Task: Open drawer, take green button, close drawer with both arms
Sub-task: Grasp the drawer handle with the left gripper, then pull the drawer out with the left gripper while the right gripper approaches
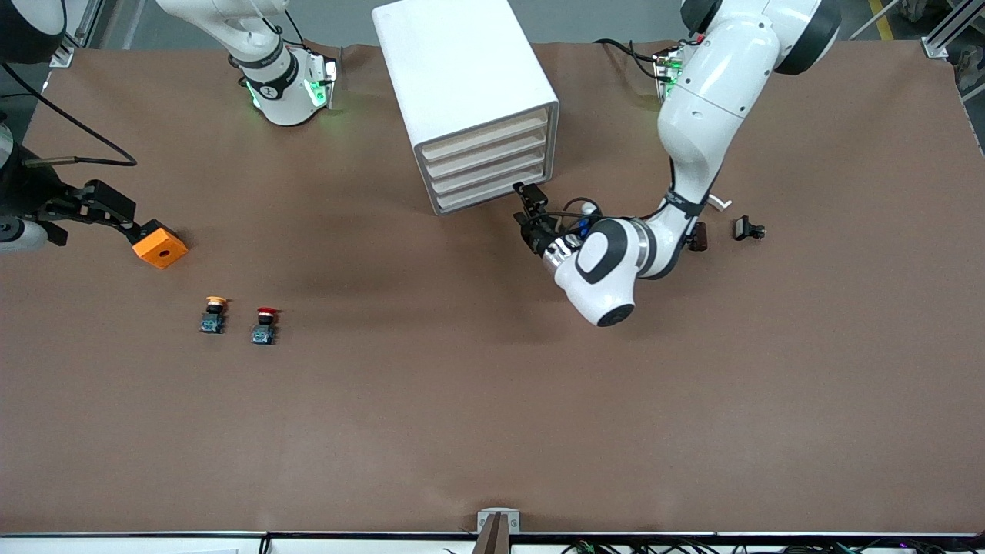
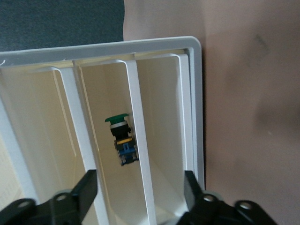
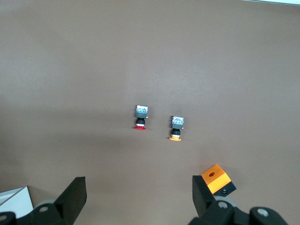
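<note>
The white cabinet (image 1: pixel 462 69) stands at the table's robot edge. Its four cream drawer fronts look flush, and all four are drawers. My left gripper (image 1: pixel 531 206) is at the cabinet's front, by the lower corner toward the left arm's end. In the left wrist view it (image 2: pixel 140 192) is open and empty, with its fingers (image 2: pixel 86 187) on either side of a white ledge. The green-capped button (image 2: pixel 122 136) lies inside the cabinet between two white ledges, in the second drawer from the bottom. My right gripper (image 3: pixel 139 197) is open and empty, high over the table; it also shows in the front view (image 1: pixel 115 211).
An orange block (image 1: pixel 159 244) with a hole sits by the right gripper's finger and also shows in the right wrist view (image 3: pixel 215 178). A yellow-capped button (image 1: pixel 216 312) and a red-capped button (image 1: pixel 265 323) stand nearer the front camera. Small black parts (image 1: pixel 749 228) lie toward the left arm's end.
</note>
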Controlling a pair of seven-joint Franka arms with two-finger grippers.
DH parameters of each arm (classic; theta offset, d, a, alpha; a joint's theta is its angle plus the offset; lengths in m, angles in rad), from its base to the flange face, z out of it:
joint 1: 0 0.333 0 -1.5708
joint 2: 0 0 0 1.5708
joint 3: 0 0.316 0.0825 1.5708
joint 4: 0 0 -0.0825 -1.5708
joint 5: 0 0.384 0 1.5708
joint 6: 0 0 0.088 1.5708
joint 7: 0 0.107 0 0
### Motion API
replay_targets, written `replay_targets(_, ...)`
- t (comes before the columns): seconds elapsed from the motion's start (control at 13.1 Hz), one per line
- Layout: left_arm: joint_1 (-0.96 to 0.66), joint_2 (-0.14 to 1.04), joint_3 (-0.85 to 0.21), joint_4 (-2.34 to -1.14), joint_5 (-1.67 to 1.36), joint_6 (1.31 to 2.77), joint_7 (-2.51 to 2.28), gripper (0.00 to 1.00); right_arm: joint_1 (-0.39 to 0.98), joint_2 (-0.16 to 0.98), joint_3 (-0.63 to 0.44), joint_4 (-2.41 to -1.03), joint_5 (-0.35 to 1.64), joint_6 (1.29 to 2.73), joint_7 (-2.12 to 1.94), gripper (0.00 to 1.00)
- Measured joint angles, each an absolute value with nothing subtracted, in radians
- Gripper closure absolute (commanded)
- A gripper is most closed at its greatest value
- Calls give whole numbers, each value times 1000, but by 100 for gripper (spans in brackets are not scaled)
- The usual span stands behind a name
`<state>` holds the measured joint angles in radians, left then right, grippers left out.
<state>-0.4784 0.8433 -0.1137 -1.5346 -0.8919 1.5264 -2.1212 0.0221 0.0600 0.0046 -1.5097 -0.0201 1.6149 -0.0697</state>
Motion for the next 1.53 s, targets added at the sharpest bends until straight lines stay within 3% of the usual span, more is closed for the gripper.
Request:
replay_targets(0.38, -524, 894, -114, -1536, -934, 1520, -2123, 47, 22, 60, 5, -1510, -20, 1615, -70, 0)
replay_targets(0.69, -560, 902, -114, -1536, -961, 1519, -2146, 51, 34, 61, 8, -1509, -20, 1615, -70, 0)
replay_targets(1.23, -594, 922, -111, -1536, -975, 1519, -2155, 100, 91, 65, 13, -1509, -20, 1615, -70, 0)
replay_targets(1.53, -587, 924, -103, -1529, -980, 1515, -2164, 100, 105, 66, 13, -1509, -20, 1615, -70, 0)
